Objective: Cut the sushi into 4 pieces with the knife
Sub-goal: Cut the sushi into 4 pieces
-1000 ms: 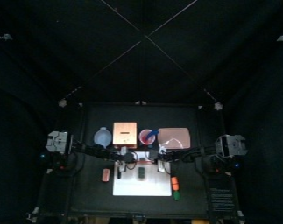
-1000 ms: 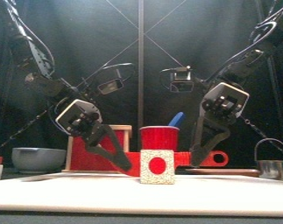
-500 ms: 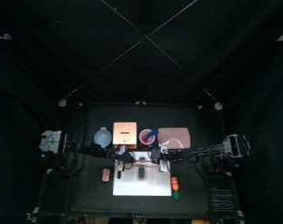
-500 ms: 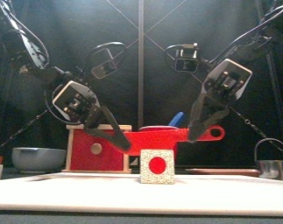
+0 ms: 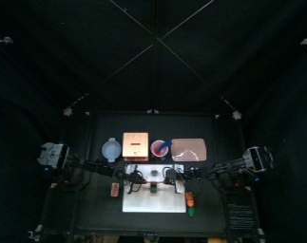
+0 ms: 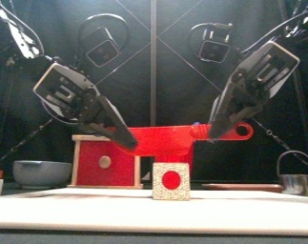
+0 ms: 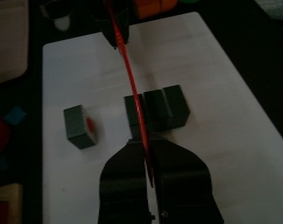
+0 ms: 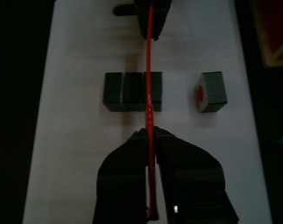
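Observation:
A red toy knife [image 6: 182,141] hangs level above the white cutting board [image 6: 67,205], held at both ends. My left gripper [image 6: 128,143] is shut on the end that tapers to a point, my right gripper [image 6: 217,133] on the end toward the handle loop. Below the knife stands a row of three sushi pieces [image 6: 171,181], its white face with a red centre turned to the front. In the left wrist view the knife [image 7: 128,79] runs over the dark green sushi row [image 7: 155,109], and a single piece [image 7: 78,124] stands apart beside it. The right wrist view shows the same row [image 8: 133,91] and piece [image 8: 209,92].
Behind the board stand the wooden box with its red drawer front [image 6: 103,162], a blue-grey bowl [image 6: 39,172] at the left and a metal pot [image 6: 297,176] at the right. The pink tray [image 5: 190,149] lies at the back right. Small toy foods [image 5: 190,200] lie beside the board.
Both grippers have risen and come toward the front. The red knife, already in sight a second ago, now hangs level between them, higher over the sushi. The sushi has not moved.

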Action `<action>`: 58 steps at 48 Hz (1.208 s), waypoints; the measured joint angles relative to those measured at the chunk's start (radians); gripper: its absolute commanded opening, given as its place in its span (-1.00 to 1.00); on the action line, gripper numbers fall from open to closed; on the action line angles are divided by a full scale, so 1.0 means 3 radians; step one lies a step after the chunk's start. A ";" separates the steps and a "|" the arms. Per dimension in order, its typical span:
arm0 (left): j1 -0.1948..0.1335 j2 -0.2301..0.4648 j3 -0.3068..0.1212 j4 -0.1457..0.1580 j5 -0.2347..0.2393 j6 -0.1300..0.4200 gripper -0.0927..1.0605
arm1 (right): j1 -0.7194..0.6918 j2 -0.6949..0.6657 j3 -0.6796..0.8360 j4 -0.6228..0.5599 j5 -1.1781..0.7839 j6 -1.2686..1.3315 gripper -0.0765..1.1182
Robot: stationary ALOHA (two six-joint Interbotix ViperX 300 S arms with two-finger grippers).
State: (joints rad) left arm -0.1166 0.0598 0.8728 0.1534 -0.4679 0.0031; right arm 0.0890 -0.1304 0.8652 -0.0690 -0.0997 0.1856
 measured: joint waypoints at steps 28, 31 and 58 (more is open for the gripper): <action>-0.0026 0.0184 0.0000 -0.0041 -0.0184 0.0000 -0.46 | 0.0036 0.0118 0.0010 0.0056 -0.0082 0.0000 -0.67; -0.0015 0.0184 0.0000 -0.0041 -0.0184 0.0000 -0.46 | 0.0036 0.0118 0.0020 0.0051 -0.0082 0.0005 -0.67; 0.0092 0.0072 0.0036 -0.0015 -0.0189 0.0000 -0.46 | -0.0051 0.0031 0.0092 0.0046 -0.0118 0.0000 -0.67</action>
State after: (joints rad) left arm -0.0890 0.0813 0.8836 0.1488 -0.5246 0.0031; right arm 0.0736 -0.1212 0.8928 -0.0552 -0.1350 0.1856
